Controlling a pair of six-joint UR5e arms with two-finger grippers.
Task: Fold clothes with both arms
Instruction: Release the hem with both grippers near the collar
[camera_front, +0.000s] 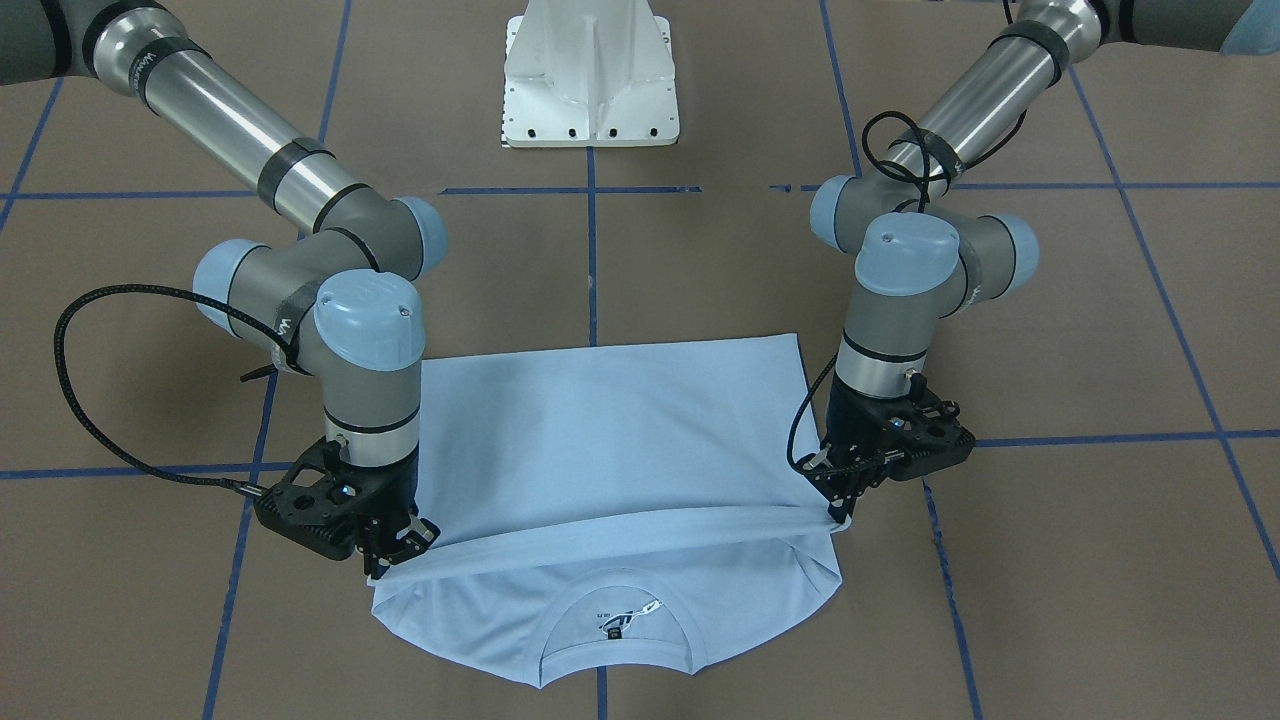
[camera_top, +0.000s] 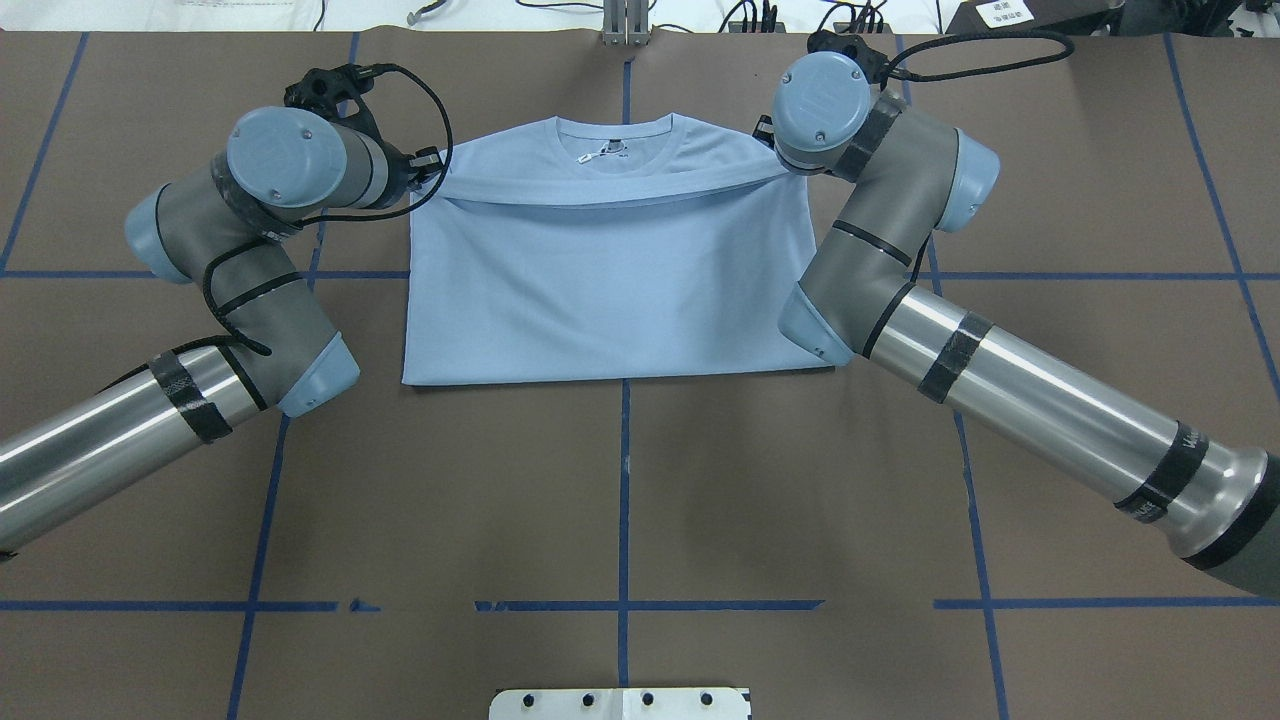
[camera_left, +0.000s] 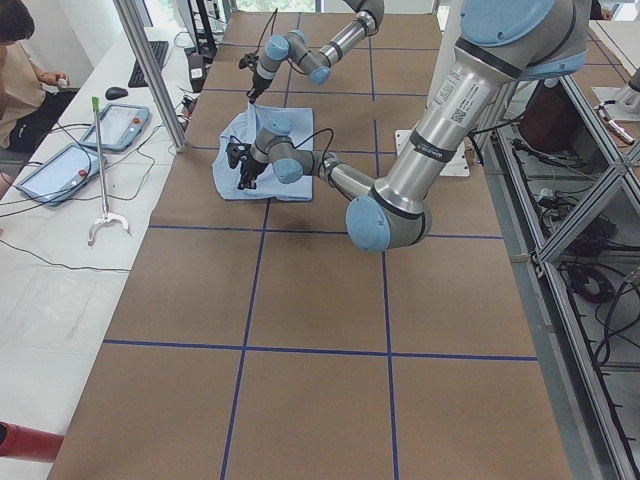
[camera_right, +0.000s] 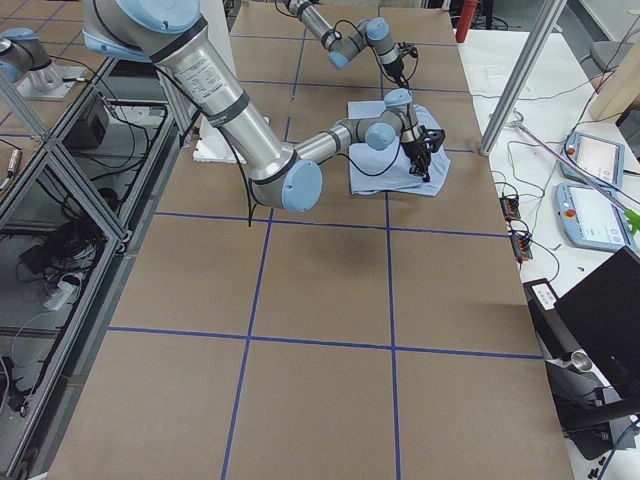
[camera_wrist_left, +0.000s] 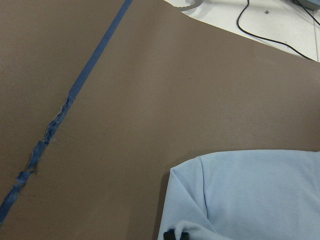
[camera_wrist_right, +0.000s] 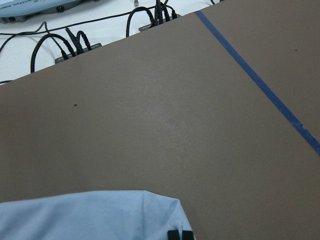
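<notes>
Overhead exterior: the light blue T-shirt (camera_top: 610, 290) lies on the brown bench (camera_top: 620, 480), at mid-width and towards the side far from the robot, with its collar (camera_top: 615, 123) pointing away from the robot.
Fold: an upper layer of cloth is doubled over the body of the shirt; its free edge (camera_top: 600, 192) runs straight across from one arm to the other, just short of the collar.
Uncovered part: the collar, the neck label (camera_front: 612, 628) and a strip of the shoulders show beyond that edge.
Left arm (camera_top: 250, 300): reaches in to the shirt's left side; its jaws are closed on the left end of the free edge, as the front-facing view shows.
Right arm (camera_top: 900, 240): reaches in to the shirt's right side; its jaws are pinched on the right end of the same edge.
Edge height: in the front-facing view the held edge looks taut and slightly lifted off the layer beneath.
Left wrist view: a rounded shirt corner (camera_wrist_left: 250, 195) on the bench, with a blue tape line (camera_wrist_left: 75, 90) well apart from it.
Right wrist view: another pale blue corner (camera_wrist_right: 100, 215) low in the picture.
Surroundings: the white pedestal base (camera_front: 592, 80) stands between the arms; a seated person (camera_left: 20, 70) is at the side table.
</notes>
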